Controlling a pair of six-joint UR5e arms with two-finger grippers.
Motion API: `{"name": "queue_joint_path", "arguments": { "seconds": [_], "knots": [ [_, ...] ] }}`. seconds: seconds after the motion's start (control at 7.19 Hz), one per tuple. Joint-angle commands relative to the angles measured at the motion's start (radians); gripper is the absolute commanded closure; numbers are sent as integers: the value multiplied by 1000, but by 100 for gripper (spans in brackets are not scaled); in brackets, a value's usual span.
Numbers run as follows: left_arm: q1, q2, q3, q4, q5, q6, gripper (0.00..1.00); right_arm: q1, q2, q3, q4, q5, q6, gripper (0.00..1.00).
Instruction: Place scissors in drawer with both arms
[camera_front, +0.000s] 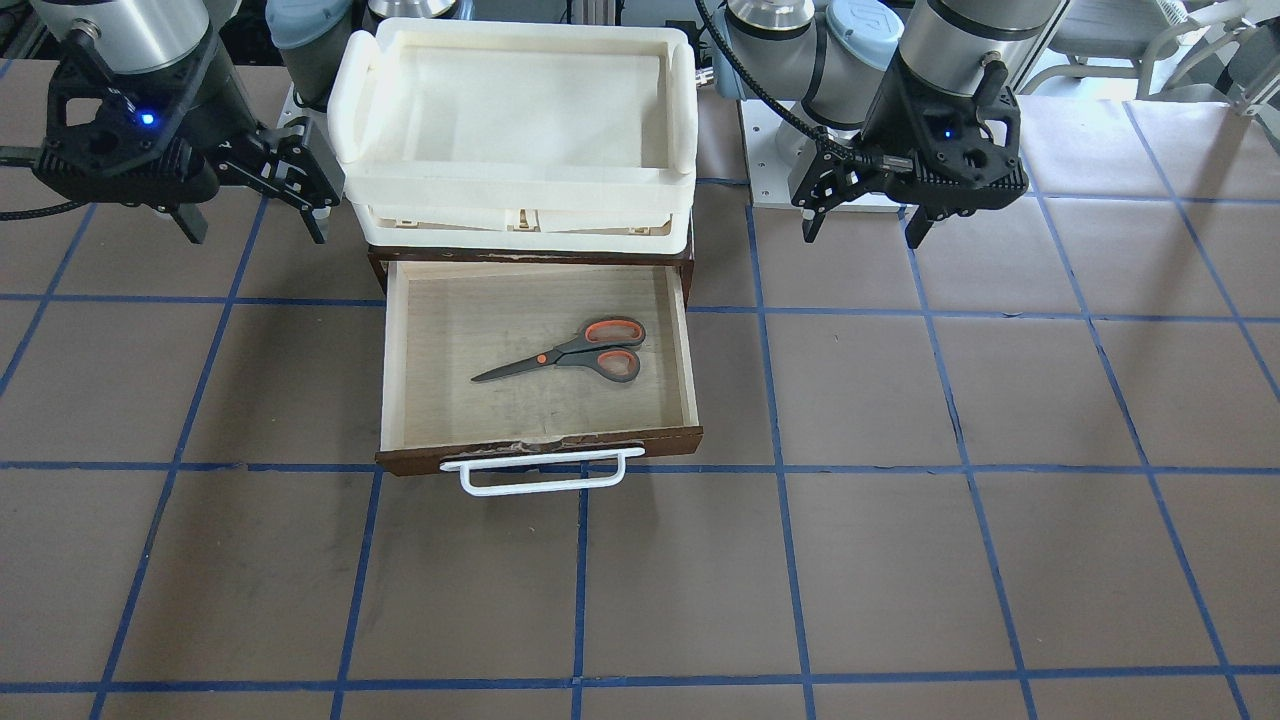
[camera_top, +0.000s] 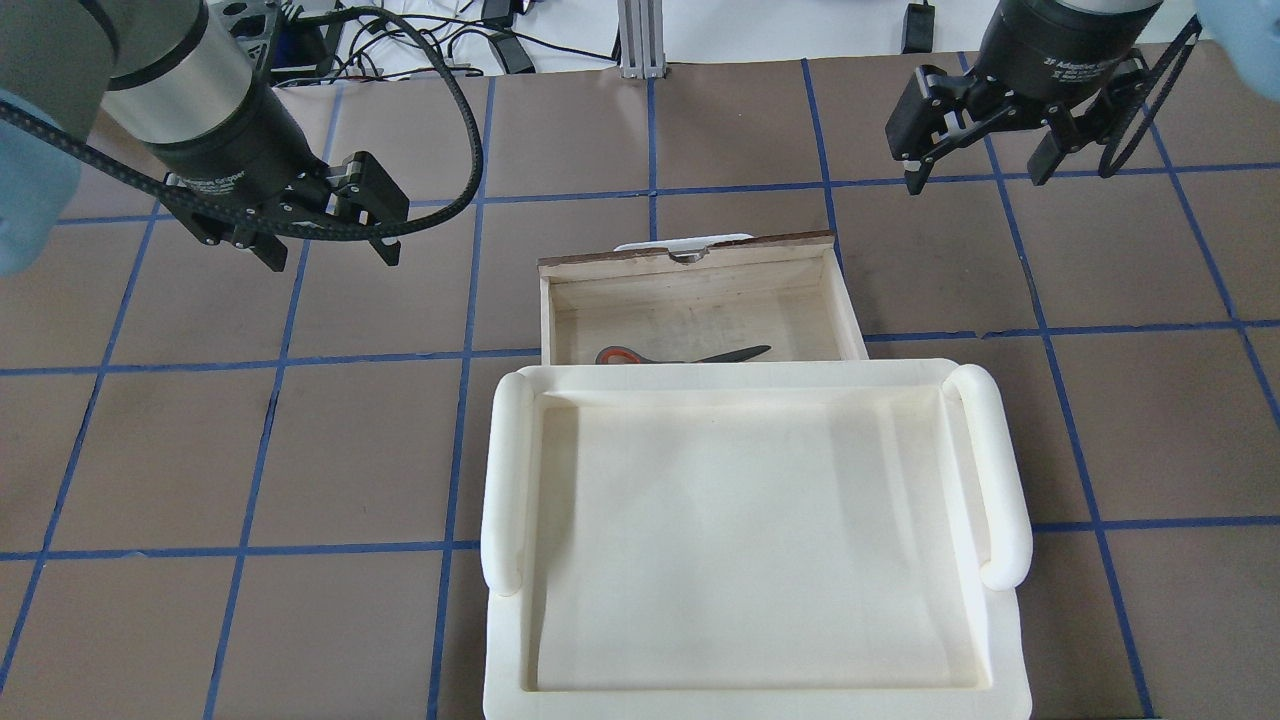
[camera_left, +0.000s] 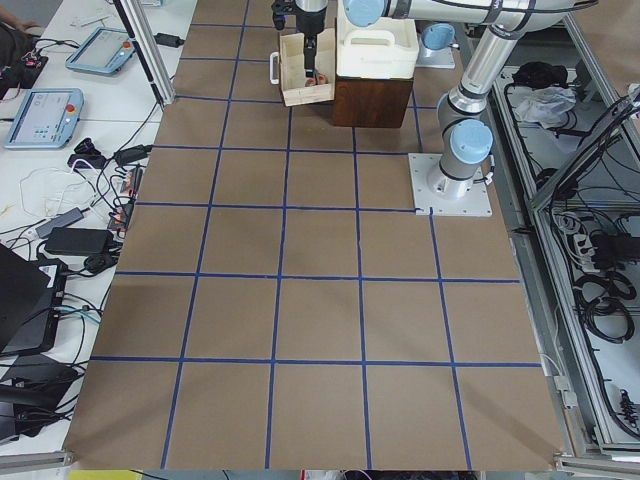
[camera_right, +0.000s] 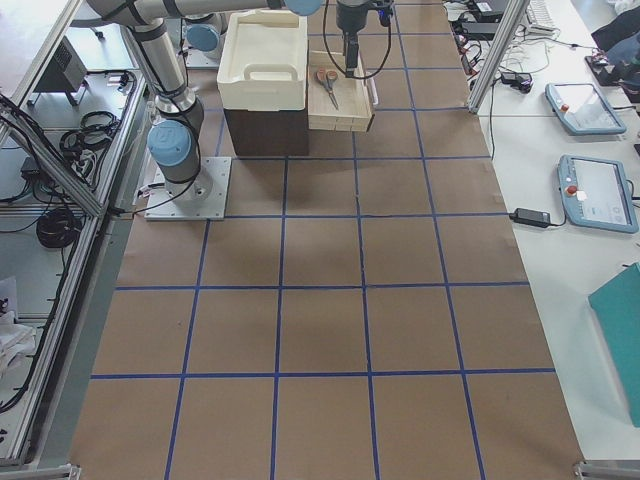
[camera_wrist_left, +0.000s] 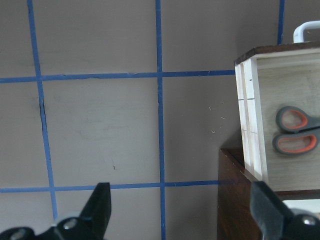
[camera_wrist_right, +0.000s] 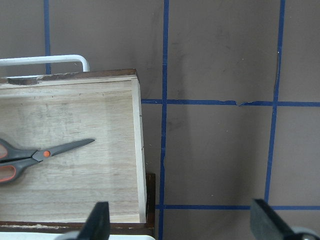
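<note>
Scissors (camera_front: 565, 352) lie in the pulled-out drawer (camera_front: 395, 360). The left gripper (camera_front: 862, 236) and right gripper (camera_front: 255, 232) hang wide open and empty on either side. Placement looks done, though the drawer stands open.

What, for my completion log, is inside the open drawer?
Only the scissors lie flat on the pale floor of the drawer, blades closed. Any part of the drawer tucked under the white tray is covered and cannot be seen.

White print on right gripper (camera_top: 975, 180) body reads approx. "2F Adaptive Gripper" (small, blurry). Left gripper (camera_top: 332, 260) has similar txt, only "Gripper" legible.
</note>
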Motion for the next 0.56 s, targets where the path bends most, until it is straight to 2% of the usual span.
{"name": "queue_joint_path", "arguments": {
  "seconds": [0.0, 0.42],
  "knots": [
    [3, 4, 1, -14, 2, -1, 0, 0, 0, 0, 0, 0, -1, 0],
    [3, 4, 1, -18, 5, 0, 0, 0, 0, 1, 0, 0, -1, 0]
  ]
}}
